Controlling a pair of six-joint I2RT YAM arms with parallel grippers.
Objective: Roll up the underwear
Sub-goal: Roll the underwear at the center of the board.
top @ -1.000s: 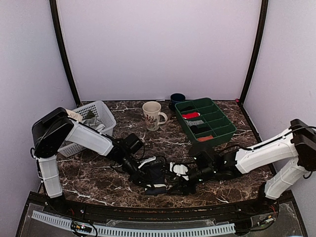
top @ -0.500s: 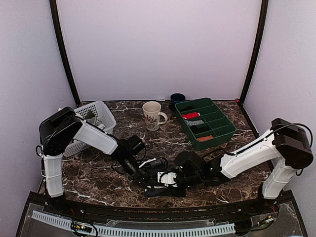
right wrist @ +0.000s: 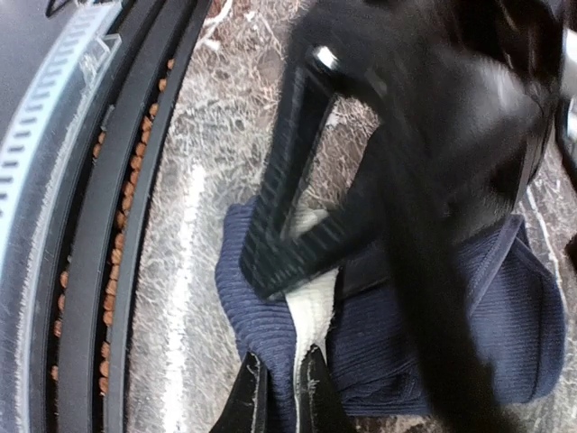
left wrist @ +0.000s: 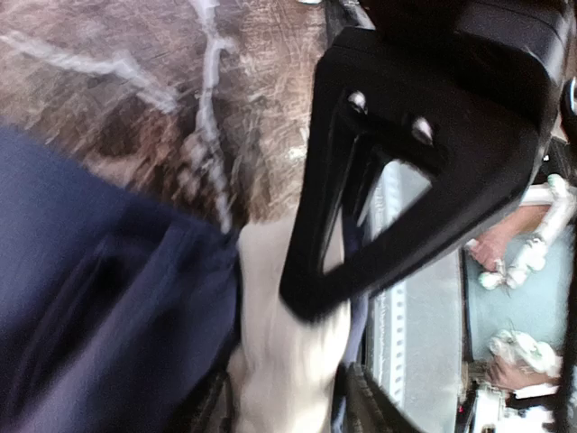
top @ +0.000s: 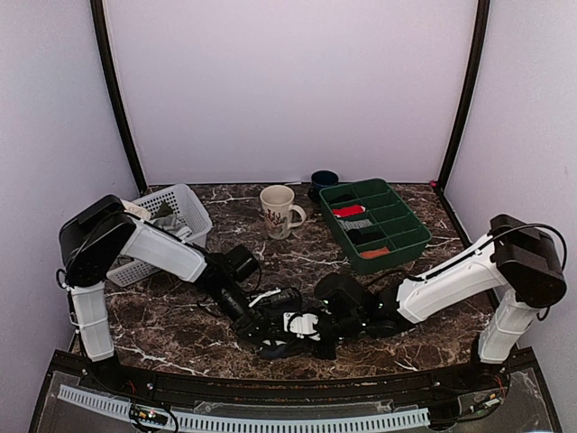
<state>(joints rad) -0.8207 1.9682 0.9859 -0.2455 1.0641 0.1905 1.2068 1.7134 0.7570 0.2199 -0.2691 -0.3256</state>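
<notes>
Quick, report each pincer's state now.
Left pincer: opening, letting go of the dark navy-blue cloth underwear, at its cream waistband; the view is blurred.
Right pincer: closed on the same waistband.

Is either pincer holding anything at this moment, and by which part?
Only the right pincer grips the underwear: the left pincer is opening and letting go, the right pincer clamps on its cream waistband, not the navy cloth.

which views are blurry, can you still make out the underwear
Left wrist: heavy motion blur, the underwear a navy smear with a cream band. Right wrist: right gripper smeared, ribbed cloth sharper. Top external: sharp, evenly lit, garment barely visible.
</notes>
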